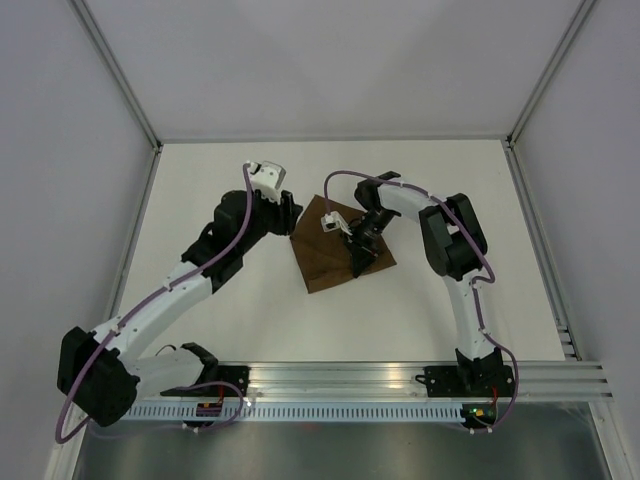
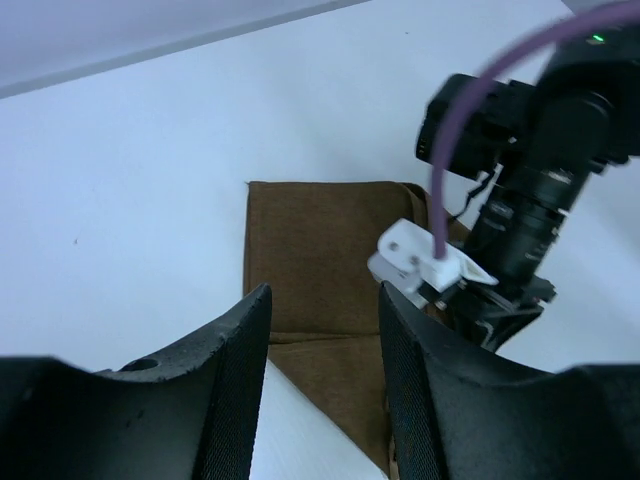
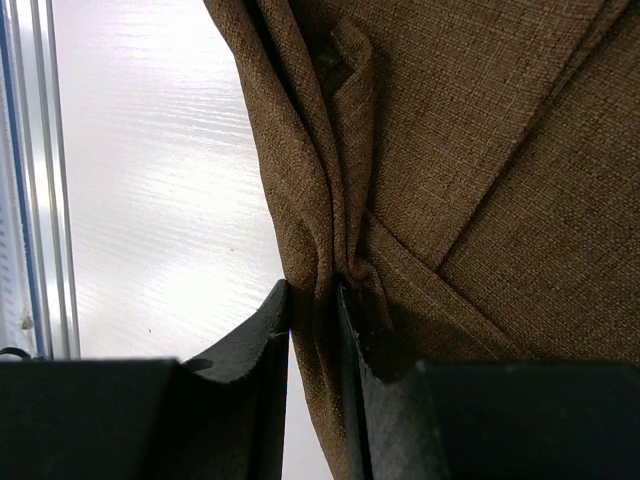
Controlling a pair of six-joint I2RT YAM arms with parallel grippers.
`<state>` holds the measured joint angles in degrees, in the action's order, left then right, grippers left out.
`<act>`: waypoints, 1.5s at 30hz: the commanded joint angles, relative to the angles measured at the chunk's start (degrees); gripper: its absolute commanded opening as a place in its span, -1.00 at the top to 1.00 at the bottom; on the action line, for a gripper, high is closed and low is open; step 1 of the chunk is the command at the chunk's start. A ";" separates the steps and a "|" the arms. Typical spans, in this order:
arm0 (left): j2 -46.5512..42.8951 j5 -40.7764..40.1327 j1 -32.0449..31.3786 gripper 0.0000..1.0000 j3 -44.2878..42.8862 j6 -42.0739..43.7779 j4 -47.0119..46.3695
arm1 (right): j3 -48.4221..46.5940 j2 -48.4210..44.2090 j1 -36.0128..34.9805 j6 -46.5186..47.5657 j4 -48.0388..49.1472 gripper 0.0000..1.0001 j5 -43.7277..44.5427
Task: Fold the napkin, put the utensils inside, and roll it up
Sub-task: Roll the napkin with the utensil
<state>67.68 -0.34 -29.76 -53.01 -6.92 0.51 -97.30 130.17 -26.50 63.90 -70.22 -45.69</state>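
The dark brown napkin lies folded in the middle of the white table, its edges slanted to the table's sides. My right gripper is down on its right part, shut on a bunched fold of the cloth that rises between the two fingers. My left gripper hovers at the napkin's upper left corner. It stands open, and between its fingers the flat cloth and a bit of the white table show below. The utensils are out of view.
The right arm's wrist and white camera mount sit close to my left gripper's right finger. An aluminium rail runs along the near edge. Grey walls and metal posts enclose the white table.
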 commanded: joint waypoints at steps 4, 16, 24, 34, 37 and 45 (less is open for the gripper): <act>-8.18 -11.88 -9.33 -0.08 9.77 8.74 -13.17 | -3.16 6.32 1.01 2.28 -3.79 0.82 2.19; 3.68 -15.13 -27.71 -0.13 14.26 20.80 -16.34 | -9.05 11.07 1.89 0.44 -6.86 0.83 1.92; 16.07 -12.67 -32.03 -0.16 11.09 22.30 -17.30 | -9.93 11.95 2.07 0.26 -7.92 0.82 1.66; 26.18 -10.12 -32.03 -0.18 8.19 23.97 -21.69 | -11.25 12.92 2.33 0.17 -8.89 0.82 2.01; 28.64 -10.65 -31.85 -0.18 7.84 24.58 -23.53 | -11.69 13.00 2.42 0.17 -8.97 0.82 1.84; 32.86 -10.91 -29.66 -0.15 7.84 25.37 -25.74 | -12.13 13.36 2.33 0.00 -9.32 0.82 1.92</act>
<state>99.31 -11.88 -60.66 -43.55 16.01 -20.80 -108.92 139.90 -24.60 61.25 -81.97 -50.04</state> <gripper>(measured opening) 0.580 0.276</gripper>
